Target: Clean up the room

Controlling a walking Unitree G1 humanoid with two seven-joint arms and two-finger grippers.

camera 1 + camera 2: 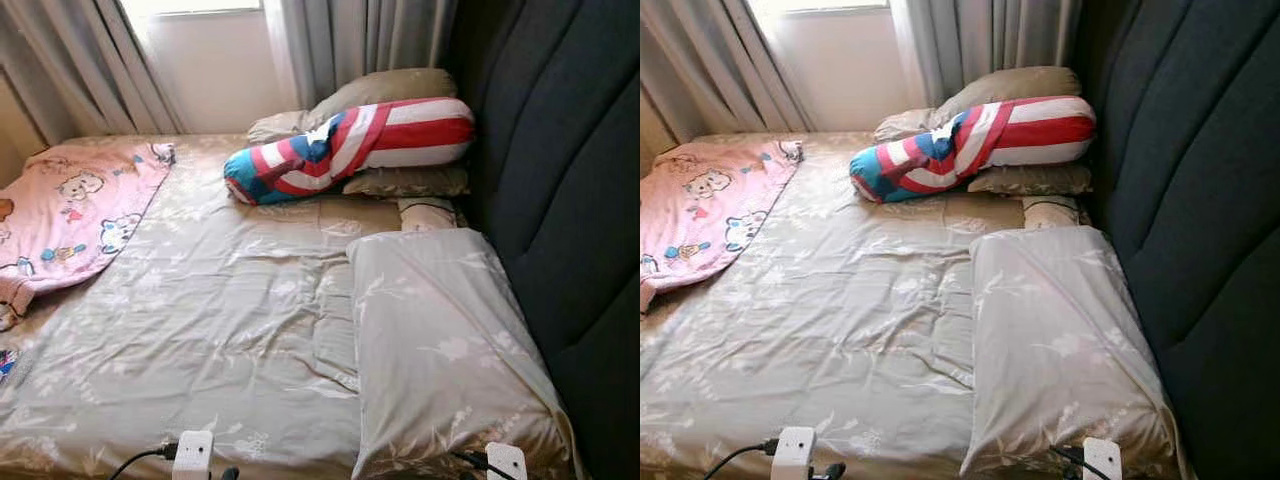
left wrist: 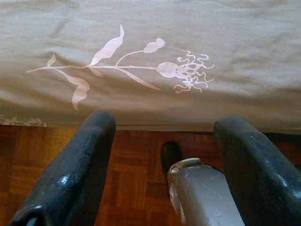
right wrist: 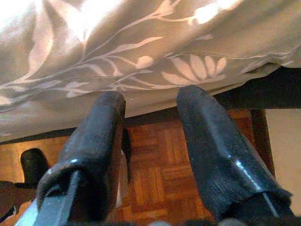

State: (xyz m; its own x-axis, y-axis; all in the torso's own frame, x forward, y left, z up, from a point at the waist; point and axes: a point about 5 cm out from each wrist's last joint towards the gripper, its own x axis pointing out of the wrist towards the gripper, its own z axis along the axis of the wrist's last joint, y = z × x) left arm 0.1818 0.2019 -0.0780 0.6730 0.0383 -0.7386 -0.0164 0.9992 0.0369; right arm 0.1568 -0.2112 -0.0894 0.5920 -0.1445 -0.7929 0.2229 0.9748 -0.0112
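Beige sheet edge overhanging parquet floor; left tool and right tool both spread, empty, just below it.

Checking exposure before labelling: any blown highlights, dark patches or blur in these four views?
Left eye view: window overexposed, headboard very dark, bed sheet evenly lit and sharp. Right eye view: the same. Left wrist view: sheet print sharp, close black fingers soft. Right wrist view: glare on the sheet's top, fingers soft.
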